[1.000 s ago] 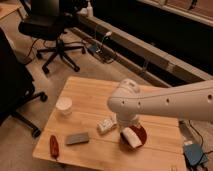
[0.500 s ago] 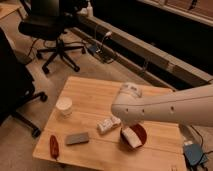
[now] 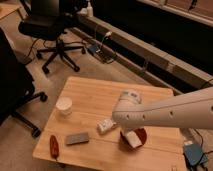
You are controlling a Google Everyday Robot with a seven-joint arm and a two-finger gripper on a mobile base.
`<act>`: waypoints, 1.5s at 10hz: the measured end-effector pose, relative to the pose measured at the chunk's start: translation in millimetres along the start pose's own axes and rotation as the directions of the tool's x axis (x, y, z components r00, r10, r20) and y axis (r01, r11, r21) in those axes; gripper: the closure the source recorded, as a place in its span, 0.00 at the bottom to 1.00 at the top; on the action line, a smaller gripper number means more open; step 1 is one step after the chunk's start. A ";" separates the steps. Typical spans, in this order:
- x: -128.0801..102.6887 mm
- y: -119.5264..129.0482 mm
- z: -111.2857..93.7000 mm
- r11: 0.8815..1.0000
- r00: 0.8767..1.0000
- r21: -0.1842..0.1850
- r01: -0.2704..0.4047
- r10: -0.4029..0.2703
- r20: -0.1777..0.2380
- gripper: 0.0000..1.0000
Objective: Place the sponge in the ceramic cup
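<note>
The hand [image 3: 131,138] hangs at the end of the white arm [image 3: 165,112], low over a dark red bowl [image 3: 143,135] near the front edge of the counter [image 3: 95,95], right of centre. Its jaws are spread wide. The grey sponge [image 3: 77,138] lies flat near the front edge, left of centre (well apart from the hand). A red object [image 3: 53,145] lies just beside it, toward the front left corner. The white ceramic cup [image 3: 64,106] stands upright near the left edge. A white packet [image 3: 106,125] lies between sponge and bowl.
</note>
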 end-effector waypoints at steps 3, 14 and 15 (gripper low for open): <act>0.6 -7.4 11.2 1.000 1.000 0.013 -0.009 0.009 -0.017 0.35; 12.8 3.6 26.6 0.999 0.998 0.024 0.022 -0.021 -0.056 0.35; 12.9 5.2 28.1 0.999 0.998 0.024 0.026 -0.024 -0.058 0.35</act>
